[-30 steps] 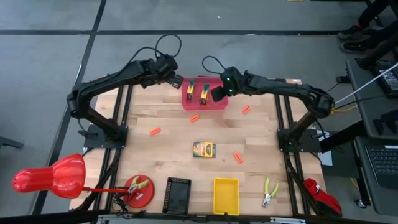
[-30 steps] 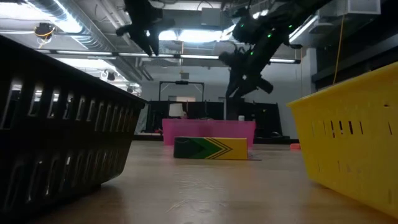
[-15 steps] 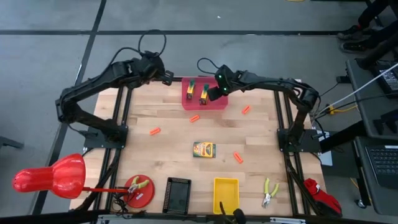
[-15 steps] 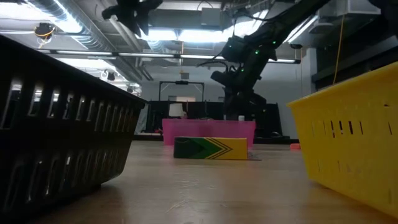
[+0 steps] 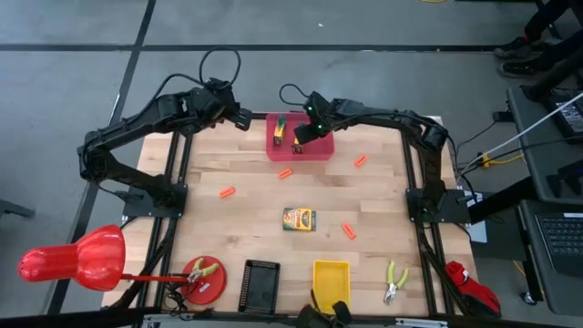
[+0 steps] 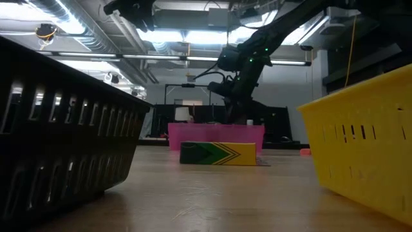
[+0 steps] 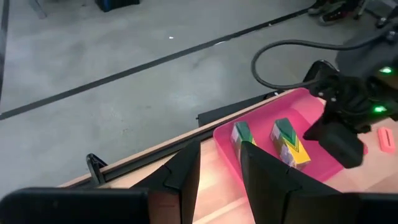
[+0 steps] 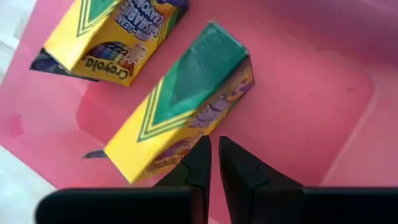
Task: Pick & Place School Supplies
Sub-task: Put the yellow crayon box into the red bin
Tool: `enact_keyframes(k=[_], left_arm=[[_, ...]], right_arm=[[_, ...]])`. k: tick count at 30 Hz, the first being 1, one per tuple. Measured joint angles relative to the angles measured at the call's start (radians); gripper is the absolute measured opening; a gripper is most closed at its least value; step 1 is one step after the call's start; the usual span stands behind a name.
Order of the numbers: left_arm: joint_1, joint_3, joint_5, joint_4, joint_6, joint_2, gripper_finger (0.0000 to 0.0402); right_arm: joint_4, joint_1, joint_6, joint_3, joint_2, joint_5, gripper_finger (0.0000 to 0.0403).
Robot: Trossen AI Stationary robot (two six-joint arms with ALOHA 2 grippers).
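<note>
Where the pink bin (image 8: 323,124) holds them, two yellow-green crayon boxes (image 8: 186,106) lean.

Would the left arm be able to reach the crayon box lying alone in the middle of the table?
Probably yes. The crayon box lies flat on bare wood with nothing on top of it. The left gripper hangs near the far edge beside the pink bin, so it would need a long reach.

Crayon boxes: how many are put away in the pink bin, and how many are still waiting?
Two crayon boxes already sit in the pink bin. The right claw is shut and empty just above them; the left claw waits off the table's far edge. One crayon box still lies mid-table, so about two of three look done.
</note>
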Motion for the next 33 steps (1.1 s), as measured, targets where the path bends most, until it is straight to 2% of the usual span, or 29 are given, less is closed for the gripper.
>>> enact_keyframes(k=[9, 15, 23, 33], left_arm=[[-0.041, 0.000, -0.018, -0.020, -0.007, -0.014, 0.0112], [-0.053, -0.001, -0.037, -0.020, -0.009, -0.046, 0.0112], [-0.053, 0.000, -0.040, -0.021, -0.025, -0.090, 0.0112], [-0.087, 0.000, -0.040, -0.022, -0.041, -0.100, 0.0112]], right_arm=[[-0.024, -0.002, 0.000, 0.012, 0.014, 0.000, 0.0004], [-0.017, -0.002, 0.013, 0.013, 0.026, -0.004, 0.0004], [0.052, 0.033, 0.056, 0.012, 0.064, -0.076, 0.0004], [0.060, 0.043, 0.074, 0.012, 0.063, -0.034, 0.0003]])
